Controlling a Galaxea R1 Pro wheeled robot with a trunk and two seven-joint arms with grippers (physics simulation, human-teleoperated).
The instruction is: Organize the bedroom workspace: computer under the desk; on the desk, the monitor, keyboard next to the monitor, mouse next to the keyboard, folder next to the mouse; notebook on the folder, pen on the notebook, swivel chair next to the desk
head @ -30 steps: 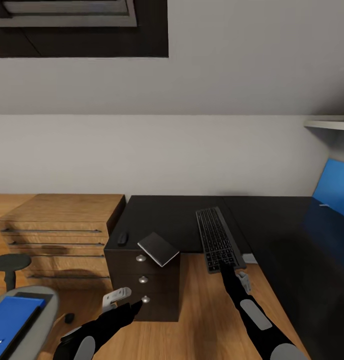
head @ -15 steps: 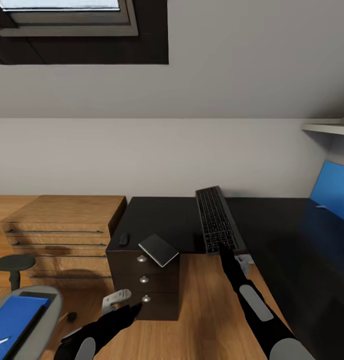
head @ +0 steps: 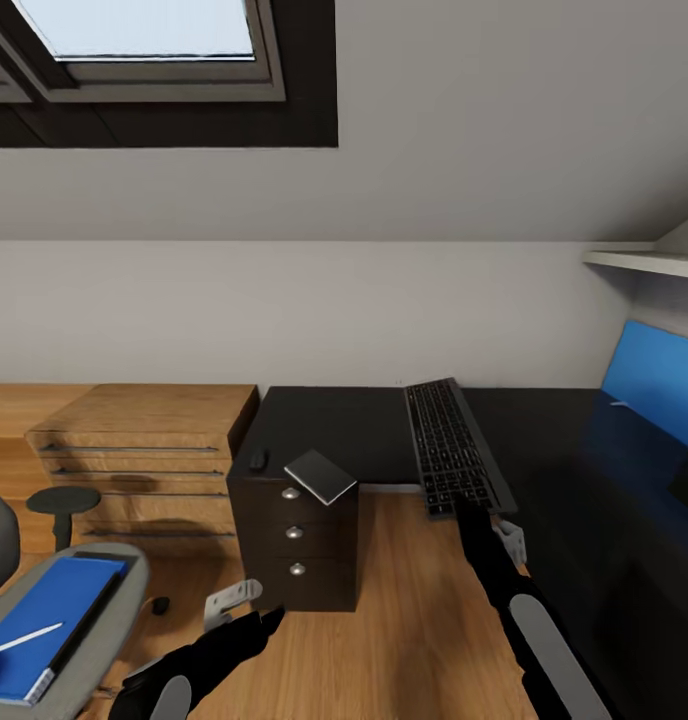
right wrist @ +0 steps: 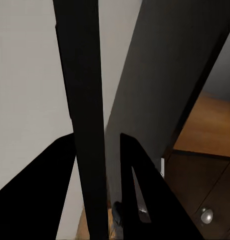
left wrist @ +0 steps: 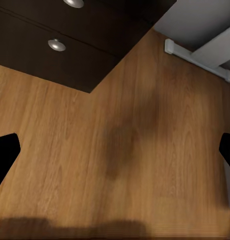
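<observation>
Half a second on, my view has pulled back, and the keyboard now lies across the bench front edge. My right end effector clamps its near end, arm stretched forward. My left end effector hangs wide open over bare floor before the drawer unit. Notebook overhangs the corner; folder and pen sit on the swivel chair.

The right gripper has carried the keyboard forward and rightward relative to the desk: a second ago its near end overhung the desk's front edge well out over the floor, and now most of it is above the black top.
</observation>
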